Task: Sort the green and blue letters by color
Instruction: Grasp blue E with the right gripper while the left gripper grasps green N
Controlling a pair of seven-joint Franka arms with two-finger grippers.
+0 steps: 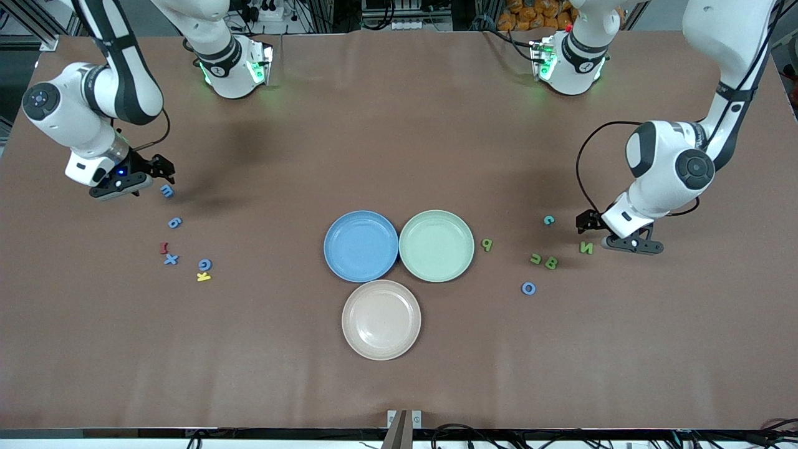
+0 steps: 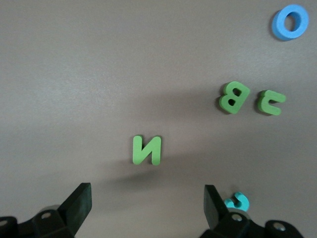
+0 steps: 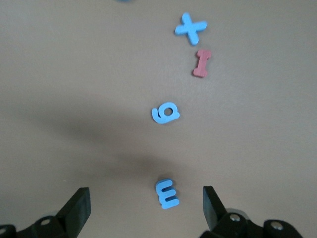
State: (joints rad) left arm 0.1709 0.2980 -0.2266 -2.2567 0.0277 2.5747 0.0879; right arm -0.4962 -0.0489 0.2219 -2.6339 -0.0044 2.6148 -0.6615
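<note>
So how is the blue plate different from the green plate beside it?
The blue plate is medium blue; the green plate is pale green. The blue plate sits toward the right arm's end of the table, the green plate toward the left arm's end. Both are round, about the same size, holding no letters, with rims nearly touching.

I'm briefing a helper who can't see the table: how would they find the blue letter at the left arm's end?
Start at the pale green round plate and go toward the left arm's end of the table, to the cluster of small green foam letters. The flat blue ring-shaped letter O lies nearest the front camera there. It is that cluster's only medium blue piece.
</note>
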